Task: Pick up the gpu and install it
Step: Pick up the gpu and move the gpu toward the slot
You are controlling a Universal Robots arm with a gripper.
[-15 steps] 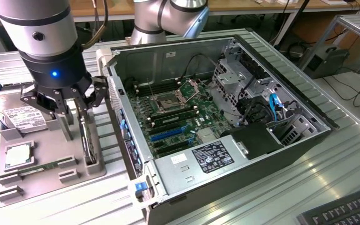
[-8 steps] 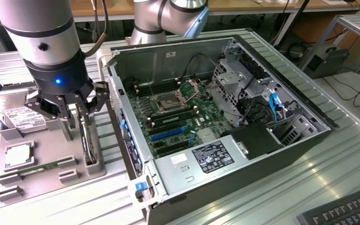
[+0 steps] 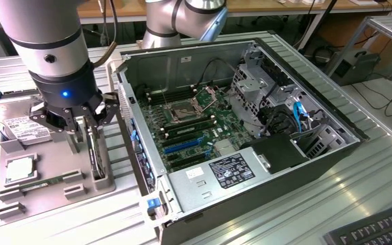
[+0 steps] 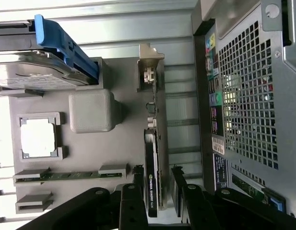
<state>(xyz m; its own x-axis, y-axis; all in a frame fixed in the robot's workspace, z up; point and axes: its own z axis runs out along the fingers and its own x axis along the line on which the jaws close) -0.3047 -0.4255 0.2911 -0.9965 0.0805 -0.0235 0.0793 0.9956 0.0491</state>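
Gpu [image 4: 152, 167] stands on edge in a slot of the grey parts tray [image 3: 46, 191], along the tray edge nearest the open computer case [image 3: 250, 127]. Claw [image 4: 158, 194] is open and low over the card, one finger on each side, with a gap showing on one side. Tray sits by the tabletop [image 3: 359, 178] edge at the exterior view's left. Hard drive [image 3: 20, 125] lies in the same tray, apart from the card.

GPU [image 3: 99, 162]: thin black card w/ pale metal bracket at one end
Pose: upright on long edge
Spot: slot in gray holder tray [image 3: 46, 190], just beside PC case [image 3: 298, 181]
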